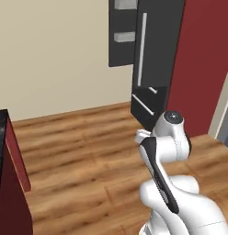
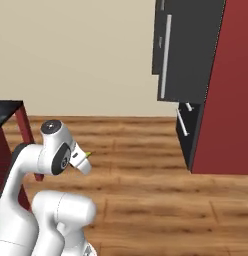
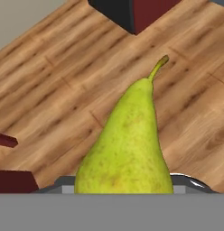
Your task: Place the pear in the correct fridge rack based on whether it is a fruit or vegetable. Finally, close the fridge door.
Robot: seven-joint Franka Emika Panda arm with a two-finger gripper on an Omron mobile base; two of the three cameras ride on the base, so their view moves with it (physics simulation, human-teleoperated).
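Observation:
The pear (image 3: 132, 135) is yellow-green with brown speckles and a curved stem, and it stands up between my fingers in the hand view. My gripper (image 3: 125, 186) is shut on the pear's lower half. In the right base view the gripper (image 2: 85, 159) hangs low over the wooden floor, with the pear's tip (image 2: 88, 153) poking out of it. The fridge door (image 1: 120, 53) stands open to the left of the dark-grey fridge and carries pale bins. Beside it is a panel with a long silver handle (image 1: 142, 48). The fridge stands well ahead of the gripper.
Lower drawers (image 1: 148, 103) with slanted silver handles sit under the fridge doors. A tall red cabinet side (image 1: 198, 69) flanks the fridge on the right. A dark counter with a red side (image 1: 8, 183) stands at the left. Wooden floor (image 1: 79, 147) lies between.

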